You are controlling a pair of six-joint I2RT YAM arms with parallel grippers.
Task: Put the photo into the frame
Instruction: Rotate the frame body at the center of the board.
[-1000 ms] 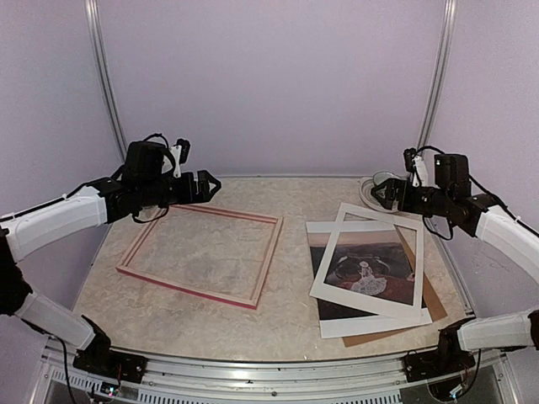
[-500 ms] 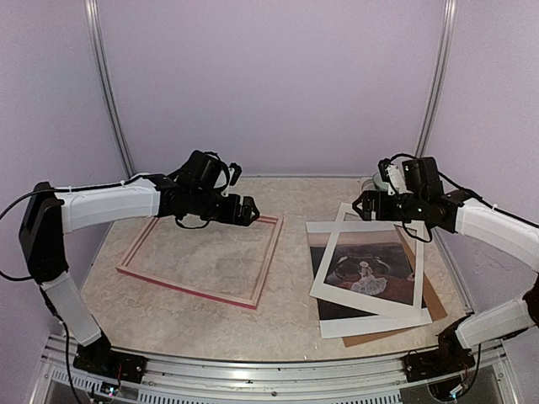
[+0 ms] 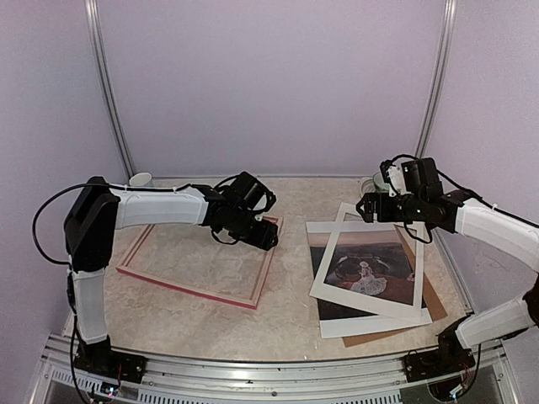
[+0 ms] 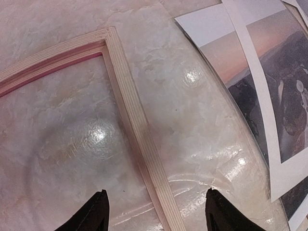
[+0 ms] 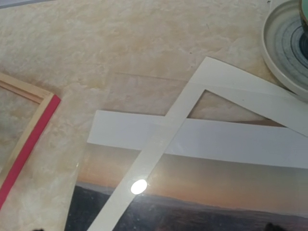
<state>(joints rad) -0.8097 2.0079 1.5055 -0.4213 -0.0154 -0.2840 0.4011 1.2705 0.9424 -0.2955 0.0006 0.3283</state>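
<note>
Pink along its outer edge and pale wood on its upturned side, the frame (image 3: 185,288) lies flat on the left half of the marbled table (image 3: 290,282). We see the left hand (image 4: 156,219) hovering over the frame's right rail, close to the far right corner. Its fingers are spread wide to either side of the rail and grip nothing. The photo (image 3: 362,269) lies to the right of the frame, apart from it, on a brown backing board (image 3: 436,305), with a white mat (image 3: 330,252) askew on top. The right hand (image 3: 370,206) hangs above the far edge of that stack. In its wrist view only the dark fingertips show, set wide apart with nothing between them. A round dish (image 5: 284,43) sits just beyond the mat's far corner.
</note>
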